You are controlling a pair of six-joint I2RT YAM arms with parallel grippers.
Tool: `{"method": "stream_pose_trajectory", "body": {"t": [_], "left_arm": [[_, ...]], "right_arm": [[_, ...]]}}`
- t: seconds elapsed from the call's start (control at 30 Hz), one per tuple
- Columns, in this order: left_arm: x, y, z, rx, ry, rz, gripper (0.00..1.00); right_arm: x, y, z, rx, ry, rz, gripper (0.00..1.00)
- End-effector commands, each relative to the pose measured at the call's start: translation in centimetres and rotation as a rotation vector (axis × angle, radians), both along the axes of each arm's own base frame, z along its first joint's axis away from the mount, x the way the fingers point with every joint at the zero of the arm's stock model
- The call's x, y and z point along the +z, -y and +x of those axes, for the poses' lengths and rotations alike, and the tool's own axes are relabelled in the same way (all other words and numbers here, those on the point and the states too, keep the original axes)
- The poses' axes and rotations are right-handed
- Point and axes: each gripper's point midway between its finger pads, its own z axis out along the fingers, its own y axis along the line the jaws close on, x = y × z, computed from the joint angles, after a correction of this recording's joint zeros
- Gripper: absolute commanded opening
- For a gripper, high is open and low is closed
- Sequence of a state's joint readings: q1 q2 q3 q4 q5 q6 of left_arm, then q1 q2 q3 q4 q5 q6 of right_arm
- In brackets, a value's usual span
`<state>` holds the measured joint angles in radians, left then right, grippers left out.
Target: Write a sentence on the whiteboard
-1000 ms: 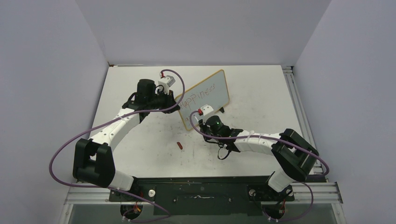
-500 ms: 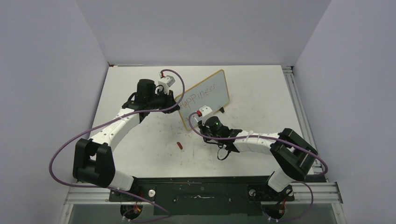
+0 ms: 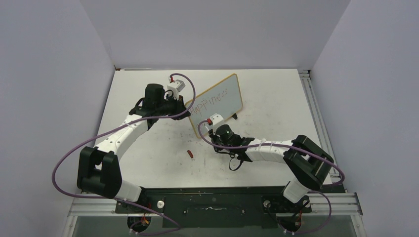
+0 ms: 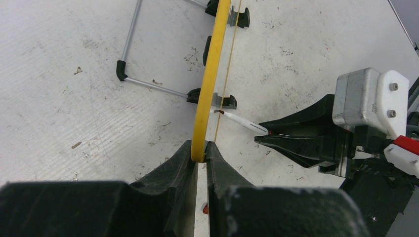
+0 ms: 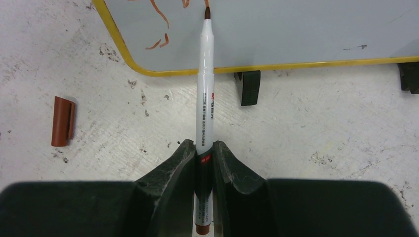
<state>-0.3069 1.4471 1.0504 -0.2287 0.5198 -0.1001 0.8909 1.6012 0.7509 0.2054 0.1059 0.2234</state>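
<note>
From above, the small glossy white whiteboard with a thin yellow frame (image 3: pixel 223 94) stands tilted on the matte white surface (image 3: pixel 276 103), just behind the middle and turned slantwise to the arms. The red handwritten sentence (image 3: pixel 211 101) runs along its face. The upper line reads roughly "Happiness", and what lies below it is partly hidden behind the right arm. The left end effector (image 3: pixel 188 111) sits at the board's left edge. The right end effector (image 3: pixel 215 129) is close in front of the board's lower edge. A small red-brown marker cap (image 3: pixel 190 154) lies on the surface, apart from the board and nearer the bases.

In the left wrist view, the left end effector is narrowed onto the yellow frame, one black finger pressing each side of the rim. The board is seen edge-on, with little black feet (image 4: pixel 228 102) under it and a thin metal wire stand (image 4: pixel 132 34) behind it. On the writing side, a slim white marker (image 4: pixel 245 123) reaches to the board face.

In the right wrist view, the right end effector is clamped on the marker's barrel, which points straight ahead. The red tip meets the whiteboard's face near the lower left corner, beside a few red strokes. The cap lies to the left, and one black foot stands just right of the barrel.
</note>
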Motion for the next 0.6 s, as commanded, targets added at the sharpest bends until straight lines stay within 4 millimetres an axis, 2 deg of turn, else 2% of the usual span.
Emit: {"method": "stream_pose_trajectory", "body": {"t": [0.0, 0.3, 0.57], "left_arm": [[2.9, 0.2, 0.6, -0.008, 0.092, -0.016, 0.0], [3.0, 0.2, 0.6, -0.009, 0.092, -0.017, 0.0], [3.0, 0.2, 0.6, -0.008, 0.093, -0.017, 0.0]], "right_arm": [[0.2, 0.2, 0.8, -0.043, 0.008, 0.007, 0.05], [0.6, 0.7, 1.5, -0.075, 0.023, 0.008, 0.05], [1.6, 0.4, 2.3, -0.075, 0.045, 0.014, 0.05]]}}
